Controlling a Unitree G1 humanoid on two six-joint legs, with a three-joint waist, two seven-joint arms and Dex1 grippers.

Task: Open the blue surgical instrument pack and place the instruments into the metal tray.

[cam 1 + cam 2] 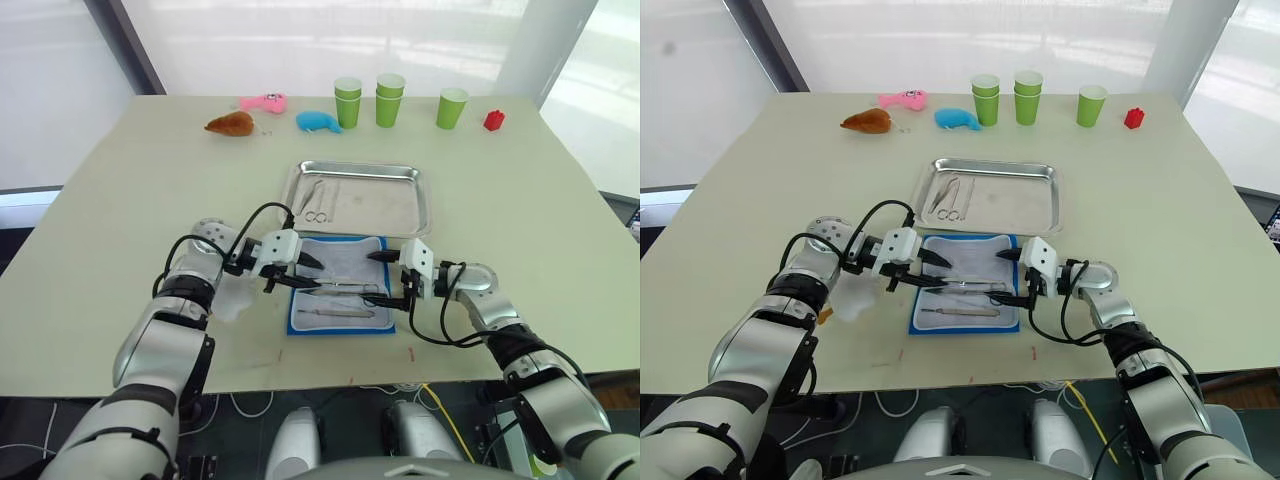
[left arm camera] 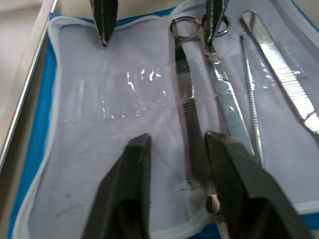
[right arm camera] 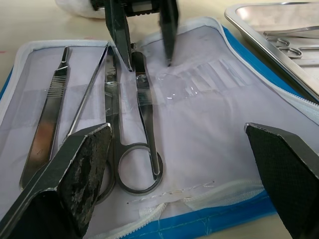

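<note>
The blue surgical instrument pack (image 1: pixel 340 285) lies open and flat on the pale surface (image 1: pixel 120 180), near the front edge. Its inside is soft grey-white cloth with a blue edge all round. Clear shiny bands run across the lining. No writing on it can be read.

The metal tray (image 1: pixel 400 205) sits just behind the pack. It is shiny steel, shallow, with round corners and a raised rim. Some ring-handled tools (image 1: pixel 318 205) already lie in its left part; the rest of its floor is bare.

Thin silver instruments (image 3: pixel 132 114) still lie in the pack: ring-handled scissors, a flat ridged handle and a thin straight rod, side by side.

The left gripper (image 1: pixel 300 271) hangs low over the left side of the pack. Its black fingers (image 2: pixel 127 194) are a little apart, one beside the scissors blades, not clamped on anything. The right gripper (image 1: pixel 395 276) is over the right side of the pack, fingers (image 3: pixel 75 174) spread wide, above the ring handles.

At the far edge stand green paper cups (image 1: pixel 388 100), a small red block (image 1: pixel 494 120), a blue plush toy (image 1: pixel 318 122), a pink toy (image 1: pixel 264 101) and a brown one (image 1: pixel 231 124). There is open room to the left and right of the pack.
</note>
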